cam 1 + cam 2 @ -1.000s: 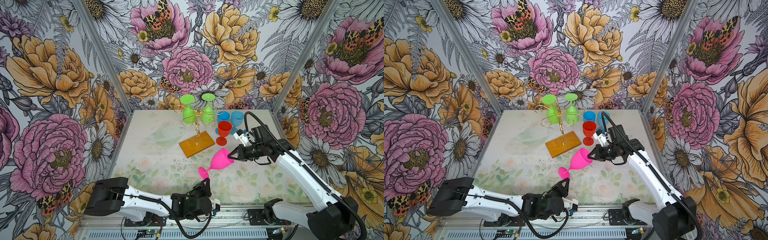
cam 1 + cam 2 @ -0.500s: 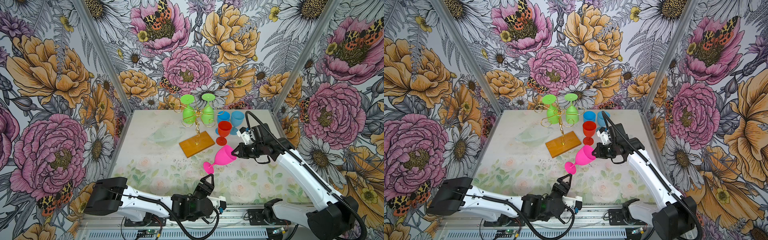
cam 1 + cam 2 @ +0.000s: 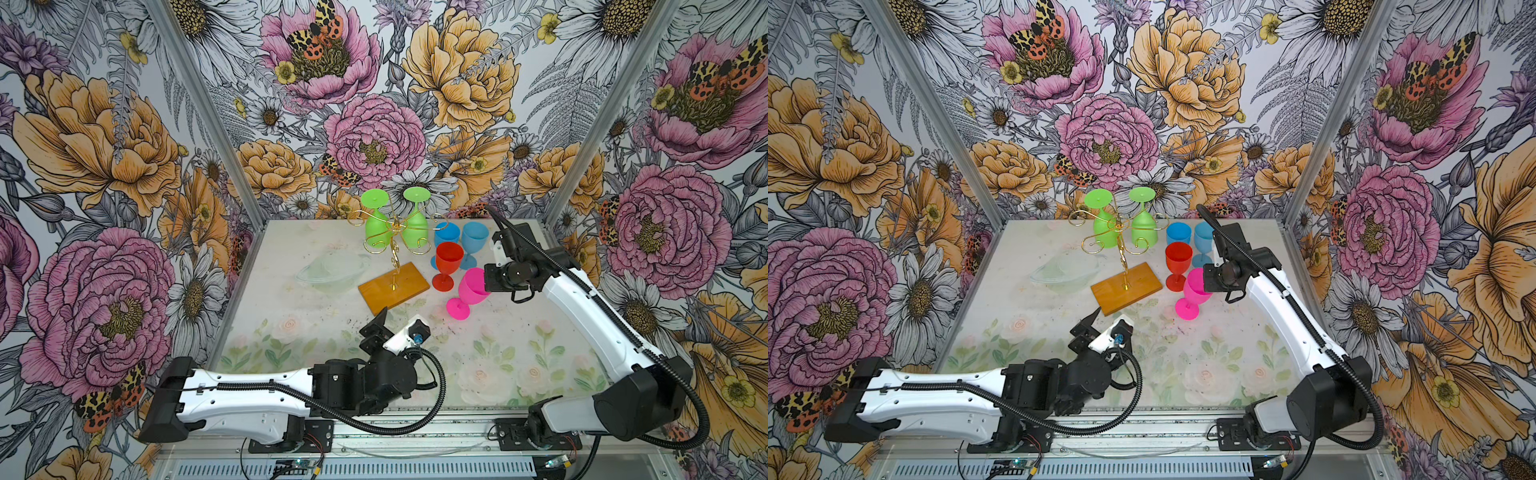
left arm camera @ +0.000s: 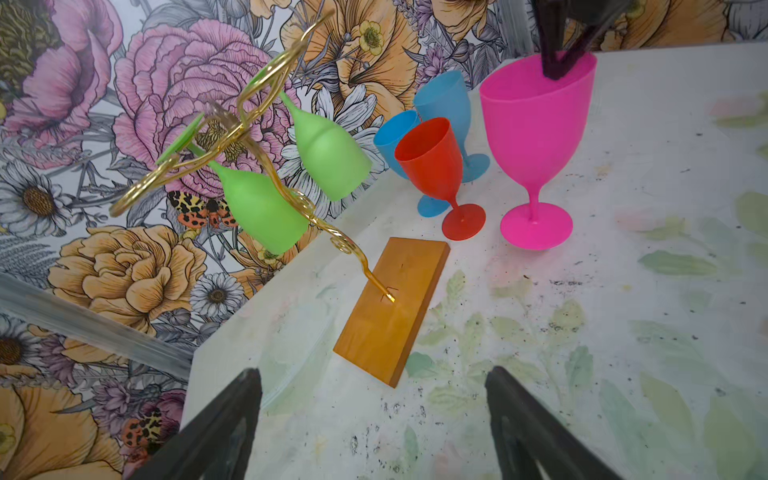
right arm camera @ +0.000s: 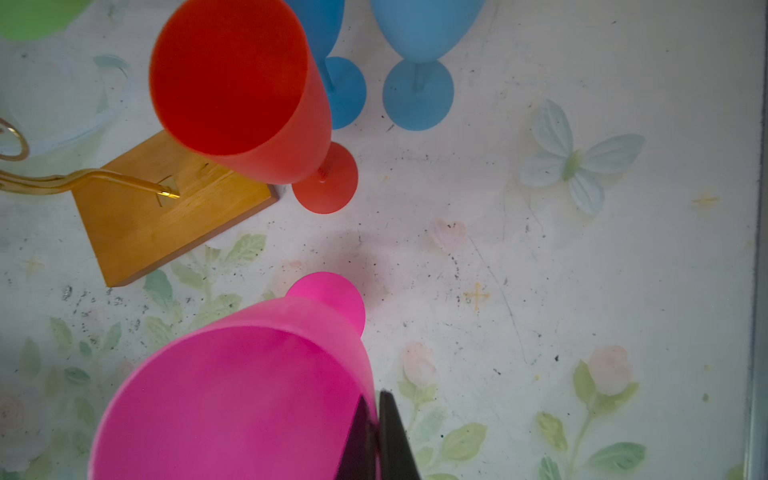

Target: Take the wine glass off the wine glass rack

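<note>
Wine glass, the pink one [image 3: 473, 284], is off the wine glass rack [image 3: 395, 286] and upright near it; my right gripper [image 5: 376, 405] pinches its rim; my left gripper [image 4: 372, 374] gapes empty; only setting it down and letting go seem left; two green glasses [image 3: 376, 232] hang on the rack.

You've got a wine glass rack [image 3: 397, 226] of thin gold metal wire, glossy, on a wood base [image 3: 392, 289]: orange-brown, smooth, slight sheen, grain visible. Right of base, the pink wine glass [image 3: 473, 286], red glass [image 3: 449, 259] & blue glasses [image 3: 475, 239] look like matt frosted plastic. Same for green glasses [image 3: 376, 230] over it. Left of base: faint pale printed design. Counter [image 3: 519, 332] under base: matt printed sheet, scuffed, dark specks. Fingers [image 4: 216, 432]: matt black plastic.
</note>
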### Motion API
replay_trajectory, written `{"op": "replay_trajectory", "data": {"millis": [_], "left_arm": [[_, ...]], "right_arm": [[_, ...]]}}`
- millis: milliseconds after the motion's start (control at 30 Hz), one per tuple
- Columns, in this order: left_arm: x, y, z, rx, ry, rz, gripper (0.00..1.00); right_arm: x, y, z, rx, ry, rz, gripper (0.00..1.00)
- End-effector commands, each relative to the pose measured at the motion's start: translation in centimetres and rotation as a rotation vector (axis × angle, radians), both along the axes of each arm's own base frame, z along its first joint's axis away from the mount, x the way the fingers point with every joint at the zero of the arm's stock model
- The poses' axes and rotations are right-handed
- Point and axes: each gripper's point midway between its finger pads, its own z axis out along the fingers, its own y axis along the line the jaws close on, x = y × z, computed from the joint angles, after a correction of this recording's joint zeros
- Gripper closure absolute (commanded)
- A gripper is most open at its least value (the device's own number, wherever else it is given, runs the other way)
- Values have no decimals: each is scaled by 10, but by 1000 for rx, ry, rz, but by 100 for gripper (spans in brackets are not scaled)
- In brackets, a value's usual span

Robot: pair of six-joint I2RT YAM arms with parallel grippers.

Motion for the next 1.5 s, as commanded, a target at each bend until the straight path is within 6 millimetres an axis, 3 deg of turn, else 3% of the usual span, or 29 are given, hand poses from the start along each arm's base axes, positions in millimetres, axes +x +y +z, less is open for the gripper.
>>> {"op": "replay_trajectory", "data": {"millis": [0,167,333,533,733,1033,1467], "left_arm": [[5,23,-10,-232,159,15,9],[23,71,-4,-469,266,70,9],[33,102,-8,-526,319,139,2],[50,116,-19,-569,449,209,1],[65,129,-7,-646,482,220,1],[85,145,16,-756,508,235,1],[114,157,14,-802,569,277,1]], "right_arm": [[15,-20,3,-96,-11,-35,100],[42,-37,-1,-142,-1,-79,100],[69,-44,-3,-151,0,-99,100],[99,-43,-11,-163,9,-97,100],[119,-42,-16,-156,11,-98,100],[133,-39,-27,-149,22,-98,100],[145,-27,-36,-91,34,-76,100]]}}
